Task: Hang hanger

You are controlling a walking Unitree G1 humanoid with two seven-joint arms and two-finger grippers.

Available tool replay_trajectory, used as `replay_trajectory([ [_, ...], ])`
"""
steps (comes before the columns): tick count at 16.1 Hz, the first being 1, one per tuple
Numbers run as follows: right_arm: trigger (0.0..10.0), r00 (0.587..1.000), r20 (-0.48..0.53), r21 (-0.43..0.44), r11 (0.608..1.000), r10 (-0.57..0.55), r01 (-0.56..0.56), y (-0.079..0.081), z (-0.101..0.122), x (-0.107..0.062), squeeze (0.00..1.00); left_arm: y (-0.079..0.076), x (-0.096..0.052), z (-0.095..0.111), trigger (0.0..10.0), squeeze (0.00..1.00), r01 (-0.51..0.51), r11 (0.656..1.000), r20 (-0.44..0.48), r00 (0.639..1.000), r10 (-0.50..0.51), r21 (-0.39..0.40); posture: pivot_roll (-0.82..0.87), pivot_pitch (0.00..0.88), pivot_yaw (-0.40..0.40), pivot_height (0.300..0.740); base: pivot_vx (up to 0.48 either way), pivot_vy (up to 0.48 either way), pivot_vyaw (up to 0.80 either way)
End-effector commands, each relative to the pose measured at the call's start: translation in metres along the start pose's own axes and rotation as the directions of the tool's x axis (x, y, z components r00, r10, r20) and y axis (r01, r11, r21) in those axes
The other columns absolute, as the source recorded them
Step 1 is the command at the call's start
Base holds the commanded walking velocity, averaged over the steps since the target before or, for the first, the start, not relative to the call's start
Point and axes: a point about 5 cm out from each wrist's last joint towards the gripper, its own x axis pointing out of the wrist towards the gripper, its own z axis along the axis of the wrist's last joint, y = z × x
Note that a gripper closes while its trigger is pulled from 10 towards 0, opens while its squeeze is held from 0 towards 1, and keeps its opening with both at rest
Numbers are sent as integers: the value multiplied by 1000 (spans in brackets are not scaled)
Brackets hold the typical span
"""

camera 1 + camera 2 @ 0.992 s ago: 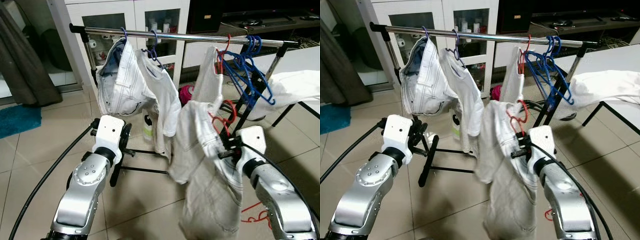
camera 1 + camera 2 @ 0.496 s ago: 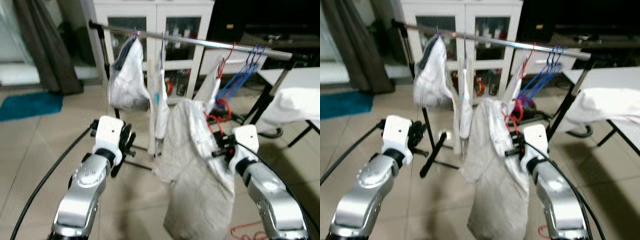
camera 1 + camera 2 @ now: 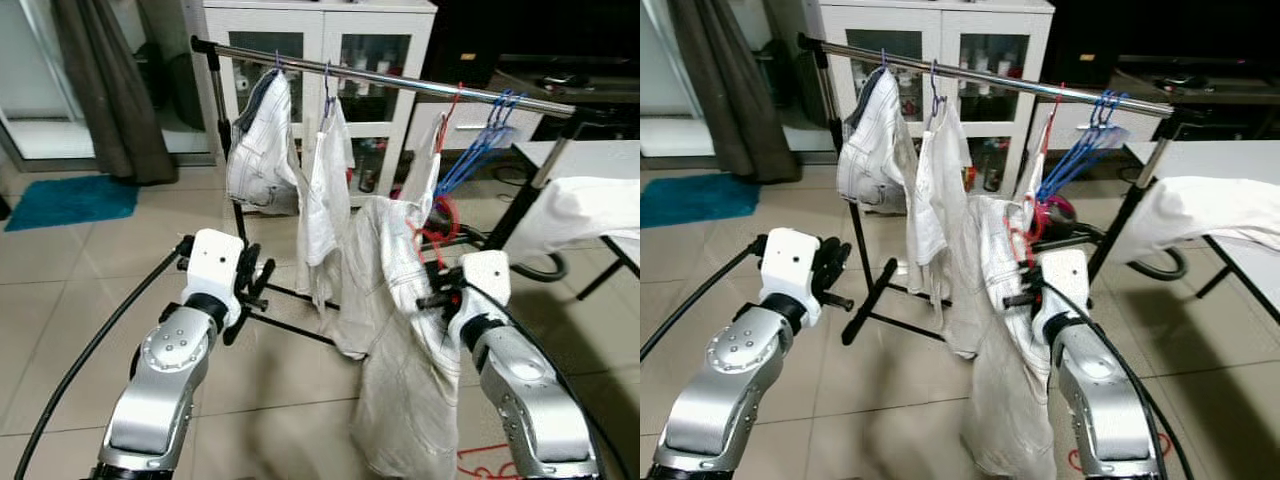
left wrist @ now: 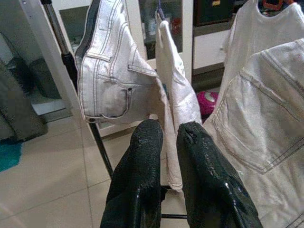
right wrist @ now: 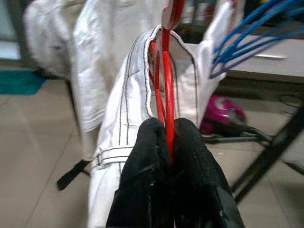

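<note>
The right gripper (image 5: 167, 135) is clamped on a thin red wire hanger (image 5: 166, 90), its two black fingers pressed together with the wire running up between them. The hanger is bright red and glossy, its loops threaded through the waistband of a pair of pale off-white trousers with dark stitching (image 3: 405, 340) that drape down in front of the right arm almost to the floor (the lower end of the cloth is slightly blurred). The hanger's upper part (image 3: 437, 225) stands just below and nearer than the long shiny metal rail of a clothes rack (image 3: 400, 80), not touching it. On that rail, at its left end, hang a pair of white jeans on a purple hanger (image 3: 262, 150) and, just to the right, a white T-shirt (image 3: 322, 200); further right another pale garment on a red hook (image 3: 428, 170) hangs beside a bunch of bare blue wire hangers (image 3: 480, 140). The left gripper (image 4: 168, 137) is held up on the near left, holding nothing, its fingers a narrow gap apart and pointing towards the jeans. Behind the rack stands a white glass-fronted cabinet (image 3: 330, 40); on the right a white cloth (image 3: 585, 205) lies over a worktop, and a teal mat (image 3: 65, 198) lies on the tiled floor at far left.
</note>
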Motion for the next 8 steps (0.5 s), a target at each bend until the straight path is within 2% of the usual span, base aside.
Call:
replay_trajectory([
  [1,10000,995,85,-8,998,-54,55,-8,19,3,0,1,0,3,10000,0,6,1000,10,1000,-6,-3,30,16,-35,740,0,0,0],
  [3,10000,995,85,-9,998,-59,60,-9,19,4,0,1,1,3,10000,0,7,1000,11,1000,-7,-7,30,16,-35,740,0,0,0],
  [5,10000,998,64,-73,997,-17,21,-6,18,6,0,2,1,4,10000,0,6,1000,14,1000,-5,-16,29,20,-35,740,0,0,0],
  [8,10000,998,62,-72,997,-19,24,-6,19,9,0,3,1,4,10000,0,5,1000,15,1000,-5,-24,29,19,-36,740,274,0,0],
])
